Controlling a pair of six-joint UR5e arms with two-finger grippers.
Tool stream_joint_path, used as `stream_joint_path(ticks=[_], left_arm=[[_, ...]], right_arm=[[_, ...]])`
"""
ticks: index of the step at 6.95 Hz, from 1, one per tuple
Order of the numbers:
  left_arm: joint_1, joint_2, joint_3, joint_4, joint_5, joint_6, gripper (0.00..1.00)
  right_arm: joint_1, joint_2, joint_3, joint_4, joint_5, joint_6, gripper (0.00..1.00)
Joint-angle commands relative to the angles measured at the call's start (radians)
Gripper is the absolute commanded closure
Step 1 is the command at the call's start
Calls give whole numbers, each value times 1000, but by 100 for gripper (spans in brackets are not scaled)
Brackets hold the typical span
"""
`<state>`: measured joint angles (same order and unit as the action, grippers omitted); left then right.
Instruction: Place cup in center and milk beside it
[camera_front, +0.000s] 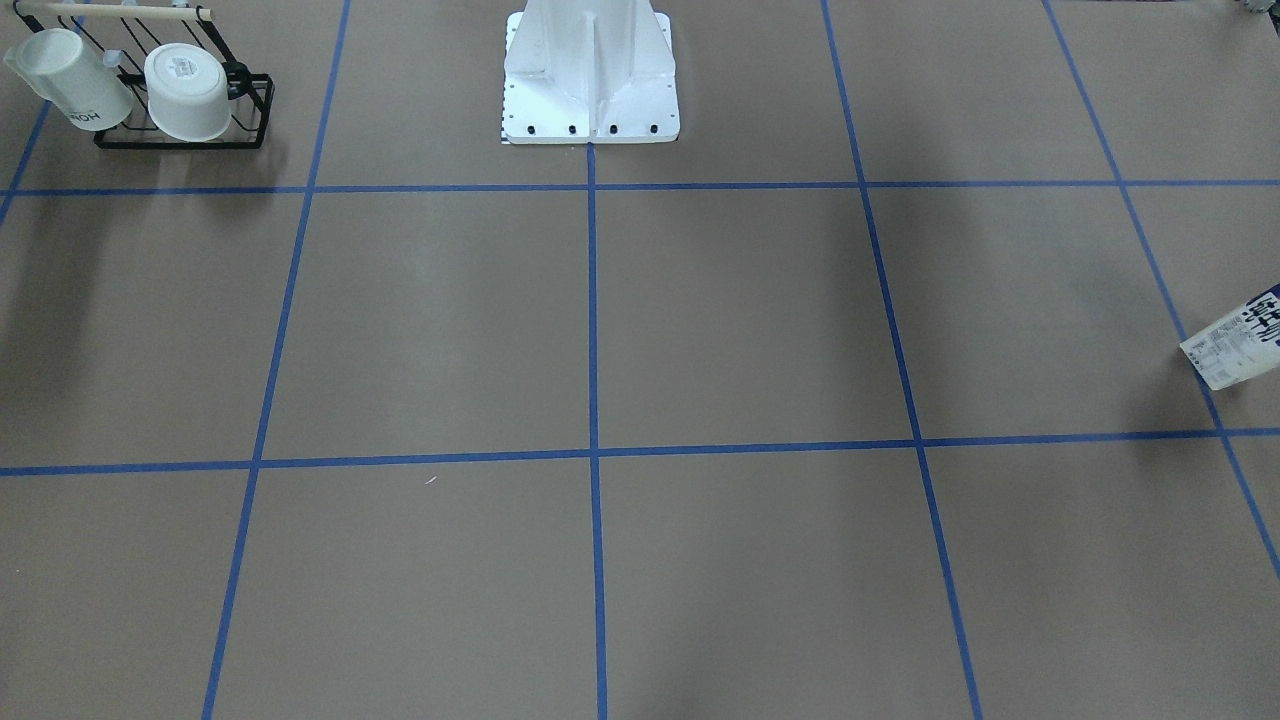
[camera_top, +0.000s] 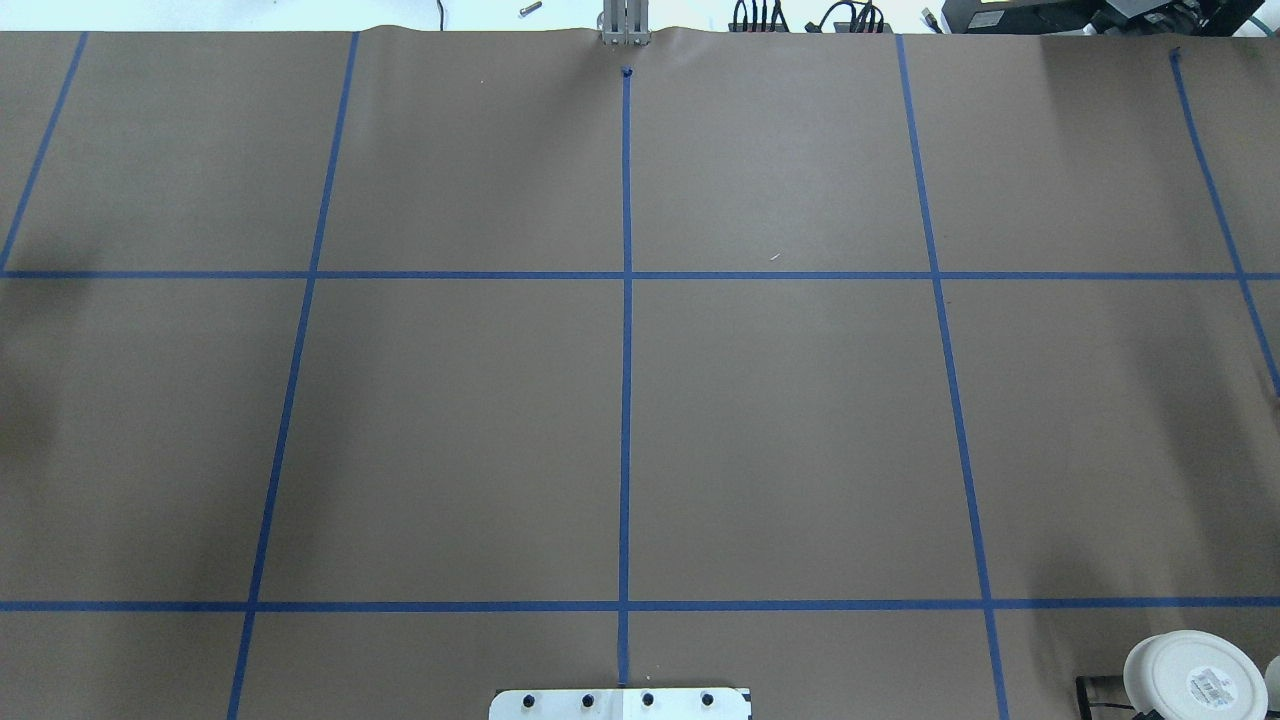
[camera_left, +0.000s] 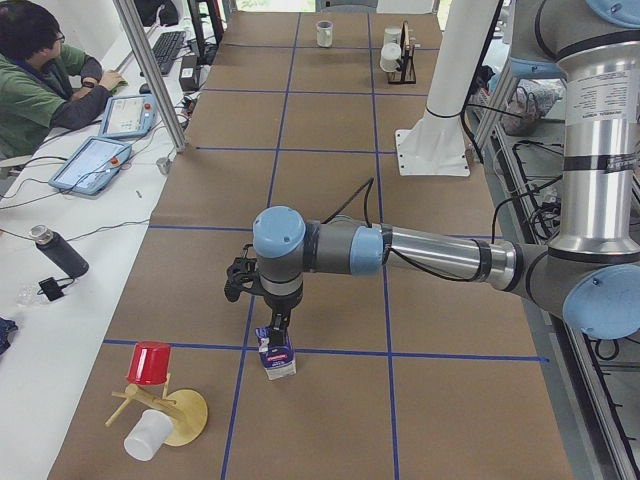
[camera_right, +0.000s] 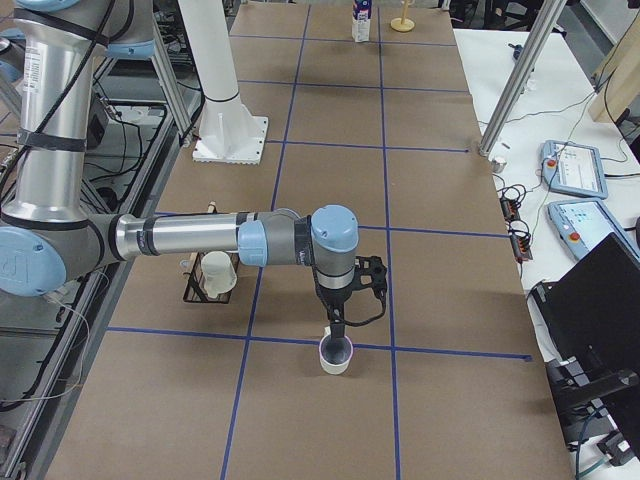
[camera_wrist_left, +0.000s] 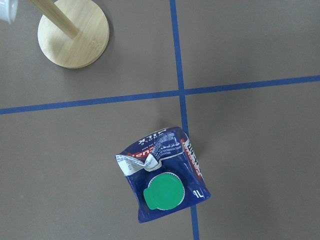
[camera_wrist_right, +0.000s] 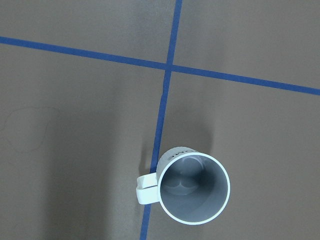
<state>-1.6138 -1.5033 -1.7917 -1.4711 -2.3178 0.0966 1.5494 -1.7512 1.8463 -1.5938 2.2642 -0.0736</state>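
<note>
Whether the left hand (camera_left: 273, 335) is open I cannot tell; descending off-square, it could topple the skewed milk (camera_wrist_left: 162, 182).

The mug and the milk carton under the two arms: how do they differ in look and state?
The mug is round, white with a grey inside, and open at the top; the milk carton is square-sided, dark blue on top, and closed with a green cap. The mug has a side handle; the milk carton has none. Both stand upright on the table.
</note>
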Motion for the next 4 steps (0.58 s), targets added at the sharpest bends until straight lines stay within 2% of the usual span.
stream_joint_path(ticks=[1,4], left_arm=[[0,2,-8,-2,0,3,2],[0,2,-56,0,2,2,2]], right_arm=[[0,-1,2,0,0,0,0],[0,5,40,0,-5,0,0]])
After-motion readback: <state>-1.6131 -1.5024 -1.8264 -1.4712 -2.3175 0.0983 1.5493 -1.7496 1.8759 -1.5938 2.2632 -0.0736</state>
